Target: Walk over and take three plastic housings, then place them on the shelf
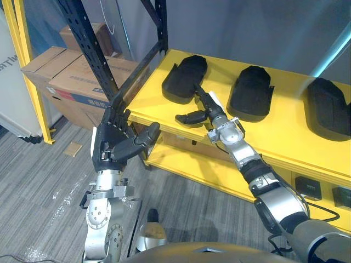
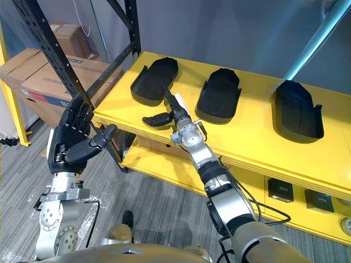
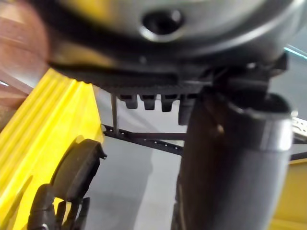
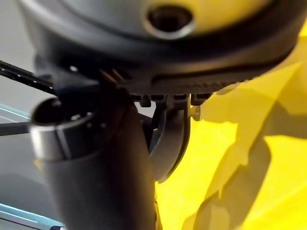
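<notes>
Left eye view: finds three black plastic housings lying apart in a row on the yellow shelf (image 1: 285, 137): left housing (image 1: 185, 78), middle housing (image 1: 251, 92), right housing (image 1: 328, 107). Finds the right hand (image 1: 208, 110) stretched over the shelf's front, fingers (image 1: 198, 94) straight and close together, tips at the left housing's near edge, thumb out sideways, clasping nothing. Finds the left hand (image 1: 112, 143) raised before the shelf's corner beside the black rack post (image 1: 88, 46), fingers straight, thumb out, empty. Notes cardboard boxes (image 1: 66, 76) beyond the post.

Right eye view: repeats the same layout.

Left wrist view: shows straight fingers in a row beside the thumb.

Right wrist view: shows straight fingers and a dark curved housing edge just past them; cannot tell whether touching.
</notes>
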Available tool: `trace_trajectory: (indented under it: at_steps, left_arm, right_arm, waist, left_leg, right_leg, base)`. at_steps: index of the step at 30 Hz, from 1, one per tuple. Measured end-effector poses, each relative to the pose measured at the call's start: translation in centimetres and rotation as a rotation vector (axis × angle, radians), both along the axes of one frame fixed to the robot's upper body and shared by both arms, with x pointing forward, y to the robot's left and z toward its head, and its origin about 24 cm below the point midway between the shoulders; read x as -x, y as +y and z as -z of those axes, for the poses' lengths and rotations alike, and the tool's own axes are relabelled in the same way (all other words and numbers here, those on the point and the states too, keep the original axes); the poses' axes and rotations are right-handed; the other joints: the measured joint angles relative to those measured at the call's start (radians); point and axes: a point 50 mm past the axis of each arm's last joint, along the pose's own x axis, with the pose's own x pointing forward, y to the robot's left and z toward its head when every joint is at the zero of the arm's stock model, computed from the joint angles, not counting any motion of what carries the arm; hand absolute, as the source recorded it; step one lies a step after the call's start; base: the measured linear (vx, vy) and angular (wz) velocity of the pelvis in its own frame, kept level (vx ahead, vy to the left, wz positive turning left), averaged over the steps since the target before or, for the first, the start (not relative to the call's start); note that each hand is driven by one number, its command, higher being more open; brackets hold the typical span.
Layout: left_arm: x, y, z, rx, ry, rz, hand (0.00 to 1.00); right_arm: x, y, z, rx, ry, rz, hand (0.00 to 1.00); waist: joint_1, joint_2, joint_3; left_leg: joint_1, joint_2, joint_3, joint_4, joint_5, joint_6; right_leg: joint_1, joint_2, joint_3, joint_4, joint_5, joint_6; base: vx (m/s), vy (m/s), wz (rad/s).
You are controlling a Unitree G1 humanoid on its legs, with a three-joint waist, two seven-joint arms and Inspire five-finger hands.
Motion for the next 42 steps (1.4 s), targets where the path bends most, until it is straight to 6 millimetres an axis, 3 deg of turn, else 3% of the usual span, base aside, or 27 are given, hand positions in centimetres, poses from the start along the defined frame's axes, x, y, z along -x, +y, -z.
trace_trajectory:
  at_steps: [6,9,11,13,16,18,20,21,24,27,29,31,38,42]
  left_arm:
    - [-0.1,0.0,0.6,0.012,0.033,-0.018,1.00]
    - [-0.1,-0.3,0.9,0.020,0.045,-0.014,1.00]
    - [-0.1,-0.3,1.1,0.023,0.047,-0.020,1.00]
    - [0.0,-0.3,1.0,0.020,0.039,-0.032,1.00]
    - [0.0,-0.2,0.6,0.012,0.006,-0.042,1.00]
    - [0.0,-0.2,0.6,0.014,0.001,-0.052,1.00]
    - [0.1,0.4,0.7,0.032,0.024,-0.130,1.00]
    - [0.2,0.6,0.8,0.033,0.032,-0.168,1.00]
    - [1.3,4.3,1.5,-0.020,0.101,-0.511,1.00]
    - [5.6,9.3,3.4,-0.013,0.204,-1.010,1.00]
    - [8.1,10.4,4.0,-0.031,0.237,-1.146,1.00]
    - [9.5,10.3,4.3,-0.065,0.246,-1.194,1.00]
    - [9.3,9.0,5.4,-0.209,0.268,-1.163,1.00]
    - [9.4,7.6,8.2,-0.196,0.403,-1.085,1.00]
  right_arm:
    - [-0.1,-0.6,-0.6,0.011,-0.081,0.100,1.00]
    - [0.8,-0.5,-3.1,-0.041,-0.237,0.110,1.00]
    - [2.6,0.0,-5.3,-0.103,-0.396,0.076,1.00]
    - [5.0,0.2,-7.7,-0.170,-0.570,0.030,1.00]
    - [8.5,-1.7,-9.5,-0.262,-0.734,0.054,1.00]
    - [10.4,-4.3,-9.3,-0.281,-0.781,0.158,1.00]
    - [12.8,-9.0,-7.3,-0.279,-0.769,0.414,1.00]
    - [13.4,-10.2,-6.7,-0.271,-0.759,0.484,1.00]
    - [17.8,-15.6,-3.4,-0.236,-0.698,0.868,1.00]
    - [24.5,-19.1,0.2,-0.149,-0.609,1.271,1.00]
    - [27.5,-19.2,1.9,-0.156,-0.548,1.430,1.00]
    - [28.5,-18.6,3.1,-0.166,-0.497,1.493,1.00]
    - [28.3,-16.9,8.2,-0.189,-0.258,1.514,1.00]
    - [29.2,-16.2,12.3,-0.213,-0.029,1.537,1.00]
  waist:
    - [-0.002,0.001,0.000]
    - [-0.003,0.001,0.001]
    - [-0.008,0.001,0.001]
    - [-0.037,0.000,0.000]
    - [-0.070,-0.002,-0.001]
    - [-0.091,-0.004,-0.002]
    - [-0.117,-0.011,-0.015]
    - [-0.124,-0.012,-0.022]
    - [-0.182,-0.013,-0.036]
    - [-0.221,-0.009,-0.043]
    - [-0.220,-0.010,-0.057]
    - [-0.214,-0.013,-0.085]
    - [-0.189,-0.026,-0.157]
    - [-0.160,-0.026,-0.157]
  left_leg:
    - [0.000,0.001,0.004,0.000,0.000,0.000]
    - [-0.002,0.004,0.019,0.000,0.000,-0.001]
    - [-0.002,0.007,0.040,0.000,-0.002,-0.002]
    - [0.000,0.007,0.062,0.000,-0.003,-0.001]
    - [0.007,0.011,0.110,0.000,-0.006,-0.002]
    - [0.018,0.013,0.139,0.000,-0.014,-0.005]
    - [0.040,0.015,0.195,-0.001,-0.029,-0.008]
    - [0.039,0.016,0.208,-0.001,-0.031,-0.009]
    - [0.042,0.021,0.257,-0.001,-0.041,-0.014]
    - [0.076,0.039,0.304,0.000,-0.051,-0.025]
    - [0.099,0.051,0.326,0.000,-0.061,-0.034]
    - [0.109,0.061,0.336,0.002,-0.074,-0.035]
    - [0.109,0.095,0.443,0.055,-0.103,-0.050]
    - [0.100,0.095,0.446,0.064,-0.101,-0.052]
  right_leg:
    - [-0.004,0.000,0.005,0.001,0.000,0.000]
    - [-0.023,0.000,0.019,0.001,0.000,0.000]
    - [-0.038,0.001,0.039,0.000,0.002,-0.002]
    - [-0.044,-0.001,0.062,-0.001,0.007,-0.002]
    - [-0.069,0.000,0.101,-0.002,0.015,-0.007]
    - [-0.078,0.001,0.128,-0.005,0.021,-0.009]
    - [-0.094,0.004,0.178,-0.022,0.030,-0.009]
    - [-0.102,0.006,0.187,-0.029,0.036,-0.009]
    - [-0.123,0.020,0.232,-0.063,0.062,-0.013]
    - [-0.118,0.038,0.271,-0.071,0.067,-0.015]
    - [-0.105,0.047,0.280,-0.070,0.059,-0.023]
    - [-0.102,0.042,0.280,-0.063,0.049,-0.021]
    - [-0.103,0.020,0.226,-0.007,0.000,-0.019]
    - [-0.103,0.008,0.189,0.001,-0.004,-0.018]
  base:
    - [0.00,0.000,-0.01]
    - [-0.01,0.000,-0.14]
    - [0.01,0.001,-0.25]
    - [0.03,0.005,-0.28]
    - [-0.01,0.011,-0.36]
    - [-0.01,0.016,-0.46]
    - [-0.02,0.024,-0.63]
    - [0.00,0.019,-0.61]
    - [0.04,0.005,-0.48]
    - [0.08,-0.010,-0.43]
    - [0.04,-0.010,-0.23]
    - [0.01,-0.002,-0.05]
    - [-0.02,0.014,0.15]
    - [0.00,0.017,0.05]
